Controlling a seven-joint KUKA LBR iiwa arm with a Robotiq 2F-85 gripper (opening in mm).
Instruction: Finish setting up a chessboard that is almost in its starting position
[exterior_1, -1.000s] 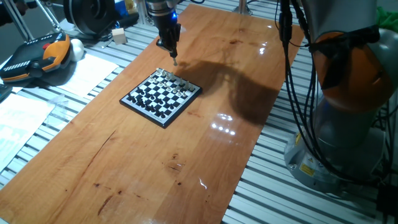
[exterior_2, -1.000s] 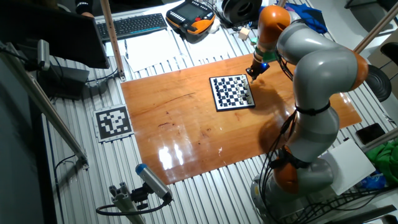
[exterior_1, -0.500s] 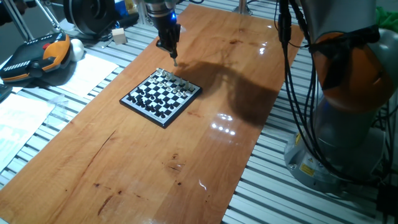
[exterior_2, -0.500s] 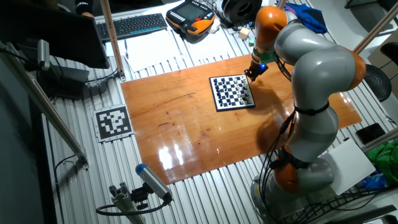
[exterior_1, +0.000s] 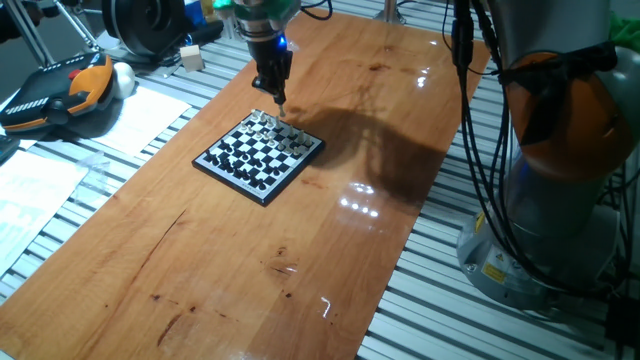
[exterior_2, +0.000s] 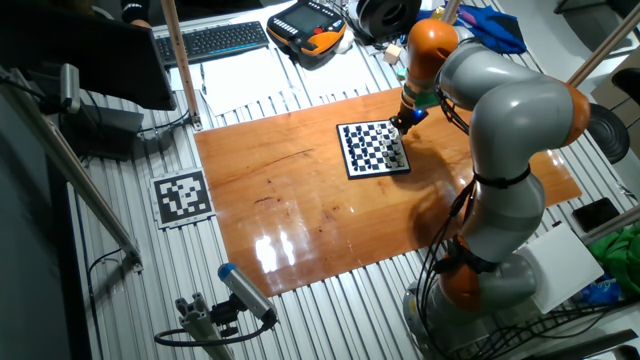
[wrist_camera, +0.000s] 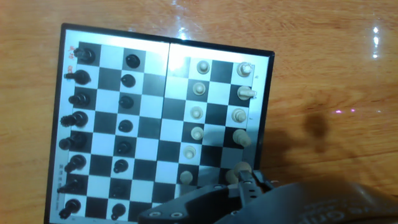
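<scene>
step: placing a pale piece on the back rank | tool pinched narrow on that piece | chessboard mid-counter, under tool | next, likely: lower squarely, release

Gripper body is covering chessboard bottom-right corner in hand view; fingertip gap unreadable; pieces too small in fixed views.

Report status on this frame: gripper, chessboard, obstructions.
Gripper low over the chessboard at its pale-piece edge, a pale piece at its tip; grasp unclear. Nothing seen blocking.
</scene>
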